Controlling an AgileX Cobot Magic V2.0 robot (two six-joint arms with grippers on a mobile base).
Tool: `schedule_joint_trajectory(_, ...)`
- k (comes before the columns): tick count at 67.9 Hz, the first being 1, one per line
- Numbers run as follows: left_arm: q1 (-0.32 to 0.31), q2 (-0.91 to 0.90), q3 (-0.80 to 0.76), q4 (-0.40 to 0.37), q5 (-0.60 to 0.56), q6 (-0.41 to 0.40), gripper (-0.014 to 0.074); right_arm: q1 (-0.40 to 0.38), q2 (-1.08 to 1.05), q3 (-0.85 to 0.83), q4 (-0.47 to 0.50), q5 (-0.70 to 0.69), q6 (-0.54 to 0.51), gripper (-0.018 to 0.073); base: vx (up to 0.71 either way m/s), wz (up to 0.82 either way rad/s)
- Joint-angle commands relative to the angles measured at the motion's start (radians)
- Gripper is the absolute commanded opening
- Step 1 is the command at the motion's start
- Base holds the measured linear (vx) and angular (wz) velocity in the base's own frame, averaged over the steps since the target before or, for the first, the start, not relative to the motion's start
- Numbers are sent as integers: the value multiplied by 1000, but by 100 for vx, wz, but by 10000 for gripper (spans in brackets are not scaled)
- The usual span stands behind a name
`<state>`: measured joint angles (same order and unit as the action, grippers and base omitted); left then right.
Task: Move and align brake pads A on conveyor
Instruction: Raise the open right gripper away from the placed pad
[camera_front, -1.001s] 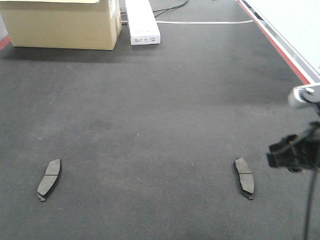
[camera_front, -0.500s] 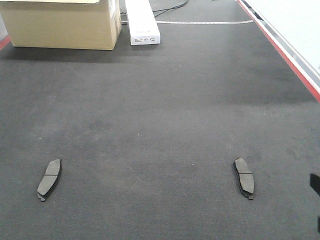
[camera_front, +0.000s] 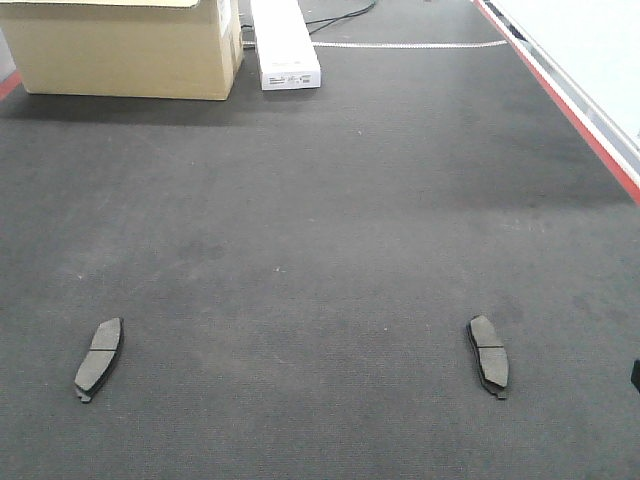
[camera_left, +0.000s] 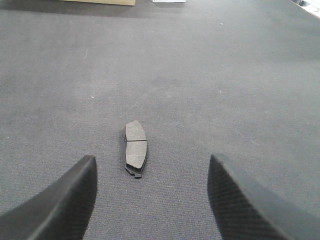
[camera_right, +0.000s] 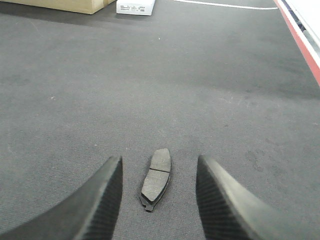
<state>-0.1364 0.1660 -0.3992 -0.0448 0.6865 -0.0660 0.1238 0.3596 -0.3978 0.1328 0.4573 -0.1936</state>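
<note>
Right wrist-mounted view: brake pad (camera_right: 156, 179) between wide-spread, empty right fingers (camera_right: 100, 200), clear of both.

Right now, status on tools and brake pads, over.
Left tool open, empty. Right tool open, empty. Two brake pads flat on conveyor, far apart. Boxes far off, nothing blocking.

A tan cardboard box (camera_front: 125, 50) and a long white carton (camera_front: 284, 45) sit side by side far back.
</note>
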Motion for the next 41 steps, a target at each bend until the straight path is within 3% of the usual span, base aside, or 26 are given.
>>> schedule_joint_trajectory(1, -3, 13, -22, -9, -69, -2, 460, -4, 8, -26, 3, -77, -4, 326, 0, 0)
schedule_joint_trajectory(41, -3, 14, -22, -9, -63, -2, 460, -4, 8, -26, 3, -77, -4, 326, 0, 0)
